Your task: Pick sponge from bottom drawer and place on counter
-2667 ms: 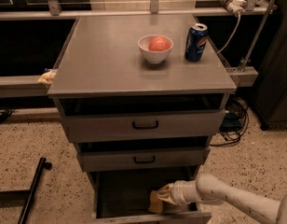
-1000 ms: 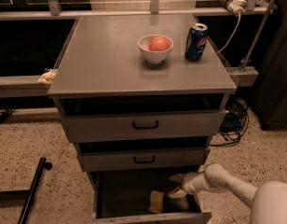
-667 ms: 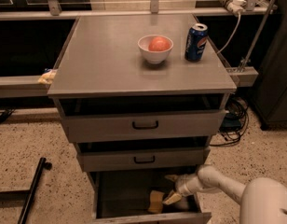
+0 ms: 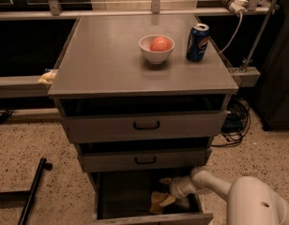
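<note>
The bottom drawer [image 4: 107, 198] is pulled out, with a dark deep inside. The pale yellow sponge [image 4: 158, 201] lies in it, right of the middle and near the front. My gripper [image 4: 166, 190] reaches into the drawer from the right on a white arm. It is open and sits just above and right of the sponge, with one finger [image 4: 164, 181] behind it. I cannot tell whether it touches the sponge. The grey counter [image 4: 107, 62] tops the cabinet.
On the counter stand a white bowl [image 4: 156, 49] holding an orange-red fruit and a blue soda can [image 4: 197, 42]. Two wider grey drawers [image 4: 144, 124] stick out slightly above the bottom one. A small yellowish lump [image 4: 47, 77] lies on the left ledge. A black bar [image 4: 33, 189] lies on the floor.
My gripper opened, with the sponge still lying in the drawer. It has since moved left and down, close to the sponge again.
</note>
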`<state>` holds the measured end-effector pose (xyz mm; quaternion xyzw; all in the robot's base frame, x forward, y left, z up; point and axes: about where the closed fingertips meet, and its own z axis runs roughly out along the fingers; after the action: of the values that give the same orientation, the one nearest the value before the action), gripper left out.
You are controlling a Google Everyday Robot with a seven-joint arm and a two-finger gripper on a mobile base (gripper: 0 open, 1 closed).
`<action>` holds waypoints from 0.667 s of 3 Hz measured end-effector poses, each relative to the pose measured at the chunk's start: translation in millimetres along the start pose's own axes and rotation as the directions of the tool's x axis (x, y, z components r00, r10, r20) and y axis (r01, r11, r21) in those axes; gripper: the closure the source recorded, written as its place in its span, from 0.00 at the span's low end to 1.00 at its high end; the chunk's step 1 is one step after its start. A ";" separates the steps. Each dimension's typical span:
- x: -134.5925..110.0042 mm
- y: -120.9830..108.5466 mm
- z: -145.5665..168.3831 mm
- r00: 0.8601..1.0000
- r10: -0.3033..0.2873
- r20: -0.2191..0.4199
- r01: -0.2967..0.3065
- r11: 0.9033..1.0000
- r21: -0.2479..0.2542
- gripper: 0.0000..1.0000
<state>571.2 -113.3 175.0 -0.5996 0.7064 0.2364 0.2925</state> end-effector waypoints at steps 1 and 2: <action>-1.9 4.2 17.2 0.999 -0.036 0.022 0.036 0.999 -0.009 0.30; 0.3 12.7 32.5 0.998 -0.054 0.039 0.056 0.998 -0.028 0.30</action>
<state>562.9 -89.1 151.3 -0.6184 0.6804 0.2500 0.3035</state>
